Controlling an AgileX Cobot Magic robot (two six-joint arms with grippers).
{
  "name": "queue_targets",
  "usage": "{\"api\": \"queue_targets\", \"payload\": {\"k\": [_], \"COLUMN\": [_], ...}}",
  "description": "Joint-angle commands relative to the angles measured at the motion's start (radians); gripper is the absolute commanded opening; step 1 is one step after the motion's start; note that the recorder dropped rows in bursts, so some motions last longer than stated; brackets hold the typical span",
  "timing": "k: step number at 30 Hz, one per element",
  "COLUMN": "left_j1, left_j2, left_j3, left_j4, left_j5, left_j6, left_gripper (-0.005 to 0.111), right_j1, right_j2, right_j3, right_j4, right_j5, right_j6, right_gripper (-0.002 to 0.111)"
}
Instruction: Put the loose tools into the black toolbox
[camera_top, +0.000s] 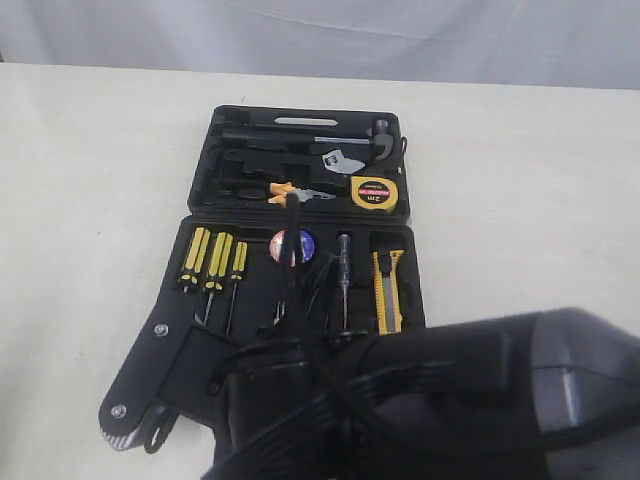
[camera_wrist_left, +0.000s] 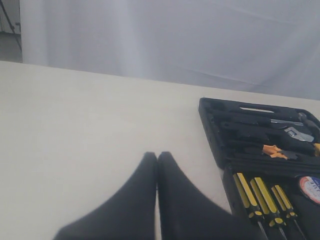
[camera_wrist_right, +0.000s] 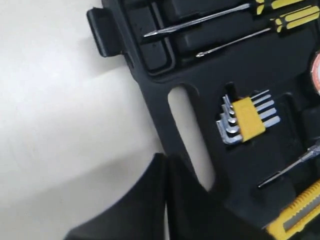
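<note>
Left end effector (camera_wrist_left: 157, 156) and right end effector (camera_wrist_right: 166, 159) are pressed together, empty. The black toolbox (camera_top: 200, 342) looks stiff, probably heavy; take its slot handle (camera_wrist_right: 159, 112).

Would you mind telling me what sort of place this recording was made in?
Probably a robotics lab or test bench, not a real workshop: a cream table, a plain white curtain behind it, and one open black toolbox laid out before a robot arm.
</note>
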Motion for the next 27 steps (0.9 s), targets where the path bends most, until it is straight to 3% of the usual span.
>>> {"api": "queue_targets", "payload": {"k": [1,4,7,9,27], "left_j1": [-0.006,-0.006,-0.006,-0.006,-0.006], "left_j2": [0.004,0.004,0.004,0.004,0.004], "left_j3": [-0.005,-0.005,-0.005,-0.005,-0.005], "left_j4": [-0.004,-0.004,-0.004,-0.004,-0.004], "left_j5": [0.001,0.001,0.001,0.001,0.001], "left_j6": [0.0,0.0,0.0,0.0,0.0], "left_gripper": [0.0,0.0,0.0,0.0,0.0], "right_j1": [0.005,0.005,0.005,0.003,-0.012], "right_j2": [0.009,0.009,0.017,0.032,0.194], "right_j3": [0.001,0.001,0.001,0.001,0.001], "right_j4": [-0.005,-0.005,-0.015,-0.028,-0.227], "right_j5": [0.04,0.054,0.044,0.039,-0.001], "right_j6": [0.019,0.015,0.015,0.015,0.016], "right_gripper": [0.006,0.029,0.064,0.077,0.073]}}
